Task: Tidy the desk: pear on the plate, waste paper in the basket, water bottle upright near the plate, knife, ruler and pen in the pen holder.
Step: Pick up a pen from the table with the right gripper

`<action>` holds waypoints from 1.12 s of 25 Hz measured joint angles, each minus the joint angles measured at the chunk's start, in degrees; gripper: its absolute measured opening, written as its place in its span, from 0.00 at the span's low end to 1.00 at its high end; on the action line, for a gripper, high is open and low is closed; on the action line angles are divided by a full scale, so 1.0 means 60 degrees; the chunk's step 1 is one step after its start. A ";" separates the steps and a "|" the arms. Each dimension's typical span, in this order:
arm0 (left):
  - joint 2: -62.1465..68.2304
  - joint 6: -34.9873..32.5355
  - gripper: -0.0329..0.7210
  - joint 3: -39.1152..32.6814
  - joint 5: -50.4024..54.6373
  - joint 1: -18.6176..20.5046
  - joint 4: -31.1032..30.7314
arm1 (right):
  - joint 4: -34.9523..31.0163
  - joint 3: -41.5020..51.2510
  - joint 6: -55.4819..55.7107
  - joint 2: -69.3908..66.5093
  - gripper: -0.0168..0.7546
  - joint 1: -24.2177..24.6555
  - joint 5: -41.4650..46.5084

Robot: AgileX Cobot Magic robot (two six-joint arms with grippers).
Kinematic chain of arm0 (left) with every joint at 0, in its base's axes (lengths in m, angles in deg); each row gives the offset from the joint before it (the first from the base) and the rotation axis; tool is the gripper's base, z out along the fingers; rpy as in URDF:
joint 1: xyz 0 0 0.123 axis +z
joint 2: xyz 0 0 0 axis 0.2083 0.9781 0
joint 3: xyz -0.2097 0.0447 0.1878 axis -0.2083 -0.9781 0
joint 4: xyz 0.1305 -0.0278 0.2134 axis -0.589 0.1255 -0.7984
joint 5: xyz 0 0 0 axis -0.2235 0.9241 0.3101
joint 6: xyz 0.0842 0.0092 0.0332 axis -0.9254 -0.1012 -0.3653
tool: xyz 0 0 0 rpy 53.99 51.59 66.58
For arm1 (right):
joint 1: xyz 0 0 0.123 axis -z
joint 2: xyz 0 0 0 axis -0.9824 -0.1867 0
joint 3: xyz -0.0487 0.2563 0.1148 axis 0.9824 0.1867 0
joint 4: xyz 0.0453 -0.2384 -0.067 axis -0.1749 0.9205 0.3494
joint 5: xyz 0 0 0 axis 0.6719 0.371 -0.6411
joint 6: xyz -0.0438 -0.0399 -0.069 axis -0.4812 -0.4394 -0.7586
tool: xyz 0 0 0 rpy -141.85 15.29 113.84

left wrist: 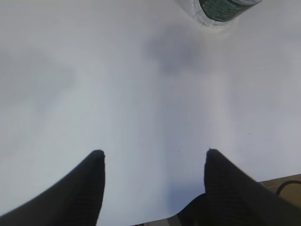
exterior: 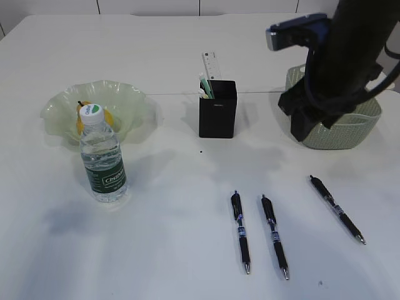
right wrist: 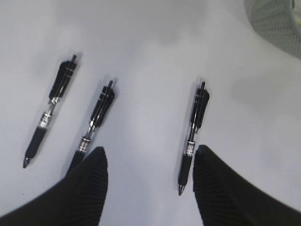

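Right gripper (right wrist: pixel 148 157) hovers open, pointing down over three pens (right wrist: pixel 194 136).

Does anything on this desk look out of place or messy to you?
Three pens lie loose on the table in front of the black pen holder, which already holds a ruler. The water bottle stands upright by the plate. Nothing looks spilled or broken.

The desk (exterior: pixel 187 262) is seen from the front, down at a slant, by the exterior camera. Each wrist camera is aimed steeply down past its own fingers, close above the desk. The three pens (right wrist: pixel 195 127) are shared with the right wrist view, the bottle (left wrist: pixel 221 8) with the left.
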 joint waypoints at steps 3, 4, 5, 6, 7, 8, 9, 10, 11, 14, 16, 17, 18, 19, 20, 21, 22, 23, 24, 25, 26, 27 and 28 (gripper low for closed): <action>0.0000 0.0000 0.66 0.0000 0.0000 0.0000 0.0000 | 0.0100 0.0545 0.0000 0.0000 0.58 0.0118 -0.0306; 0.0000 0.0000 0.66 0.0000 0.0000 0.0000 0.0000 | 0.0100 0.0677 0.0000 0.0000 0.58 0.0200 -0.0433; 0.0000 0.0000 0.66 0.0000 0.0006 0.0000 0.0000 | 0.0106 0.0827 0.0000 0.0016 0.58 0.0335 -0.0560; 0.0000 0.0000 0.66 0.0000 0.0006 0.0000 0.0000 | 0.0123 0.0979 0.0000 0.0016 0.58 0.0498 -0.0725; 0.0000 0.0000 0.66 0.0000 0.0023 0.0000 0.0000 | 0.0123 0.1120 0.0000 0.0037 0.58 0.0658 -0.0873; 0.0000 0.0000 0.66 0.0000 0.0023 0.0000 0.0000 | 0.0123 0.1224 0.0000 0.0037 0.58 0.0857 -0.0986; 0.0000 0.0000 0.66 0.0000 0.0023 0.0000 0.0000 | 0.0142 0.1320 0.0000 0.0037 0.58 0.1050 -0.1042; 0.0000 0.0000 0.66 0.0000 0.0023 0.0000 0.0000 | 0.0162 0.1358 0.0000 0.0037 0.58 0.1226 -0.1068; 0.0000 0.0000 0.66 0.0000 0.0023 0.0000 0.0000 | 0.0185 0.1381 0.0000 0.0037 0.58 0.1341 -0.1106; 0.0000 0.0000 0.66 0.0000 0.0005 0.0000 0.0000 | 0.0231 0.1386 0.0000 -0.0002 0.58 0.1559 -0.1293; 0.0000 0.0000 0.66 0.0000 0.0005 0.0000 0.0000 | 0.0231 0.1386 0.0000 -0.0180 0.58 0.1579 -0.1391; 0.0000 0.0000 0.66 0.0000 0.0005 0.0000 0.0000 | 0.0231 0.1386 0.0000 -0.0317 0.58 0.1579 -0.1458; 0.0000 0.0000 0.66 0.0000 0.0005 0.0000 0.0000 | 0.0231 0.1386 0.0000 -0.0478 0.58 0.1579 -0.1513; 0.0000 0.0000 0.66 0.0000 0.0005 0.0000 0.0000 | 0.0231 0.1386 0.0000 -0.0618 0.58 0.1579 -0.1535; 0.0000 0.0000 0.66 0.0000 0.0005 0.0000 0.0000 | 0.0231 0.1386 0.0000 -0.0783 0.58 0.1579 -0.1550; 0.0000 0.0000 0.66 0.0000 0.0005 0.0000 0.0000 | 0.0231 0.1386 0.0000 -0.0940 0.58 0.1579 -0.1550; 0.0000 0.0000 0.66 0.0000 0.0005 0.0000 0.0000 | 0.0231 0.1386 0.0000 -0.1083 0.58 0.1579 -0.1573; 0.0000 0.0000 0.66 0.0000 0.0005 0.0000 0.0000 | 0.0231 0.1386 0.0000 -0.1186 0.58 0.1579 -0.1592; 0.0000 0.0000 0.66 0.0000 -0.0011 0.0000 0.0000 | 0.0231 0.1386 -0.0036 -0.1303 0.58 0.1579 -0.1613; 0.0000 0.0000 0.66 0.0000 -0.0016 0.0000 0.0000 | 0.0231 0.1386 -0.0050 -0.1426 0.58 0.1579 -0.1648; 0.0000 0.0000 0.66 0.0000 -0.0061 0.0000 0.0000 | 0.0231 0.1386 -0.0071 -0.1524 0.58 0.1579 -0.1671; 0.0000 0.0000 0.66 0.0000 -0.0070 0.0000 0.0000 | 0.0207 0.1386 -0.0086 -0.1638 0.58 0.1579 -0.1738; 0.0000 0.0000 0.66 0.0000 -0.0092 0.0000 0.0000 | 0.0191 0.1386 -0.0112 -0.1733 0.58 0.1579 -0.1775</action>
